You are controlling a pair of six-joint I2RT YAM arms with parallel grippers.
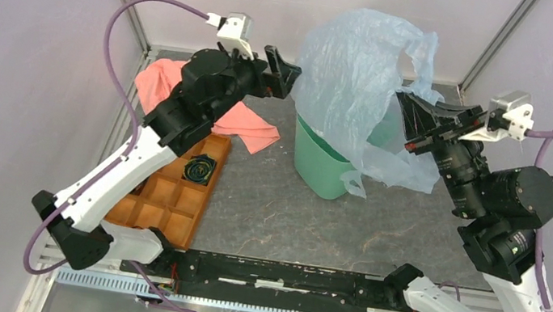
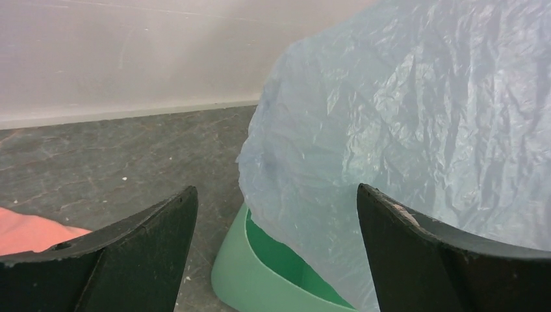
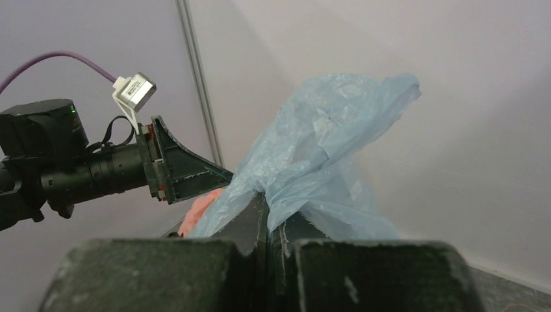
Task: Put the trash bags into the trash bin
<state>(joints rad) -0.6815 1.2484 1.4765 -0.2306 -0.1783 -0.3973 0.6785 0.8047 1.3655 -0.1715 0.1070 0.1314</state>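
The pale blue, crinkly trash bag (image 1: 358, 78) hangs billowed above the mint-green trash bin (image 1: 321, 166), its lower part draping inside the bin and over the right rim. My right gripper (image 1: 408, 113) is shut on a fold of the trash bag's right edge; in the right wrist view the plastic (image 3: 325, 143) is pinched at the right gripper (image 3: 268, 203). My left gripper (image 1: 285, 71) stands open just left of the bag, above the bin's left side. In the left wrist view the left gripper (image 2: 276, 195) has nothing in it; just beyond it are the bag (image 2: 403, 130) and the bin's rim (image 2: 260, 279).
A salmon-pink cloth (image 1: 185, 86) lies at the back left, under the left arm. An orange compartment tray (image 1: 169, 198) sits left of the bin, with a dark object (image 1: 200, 168) in one cell. Cage posts and walls close the back and sides.
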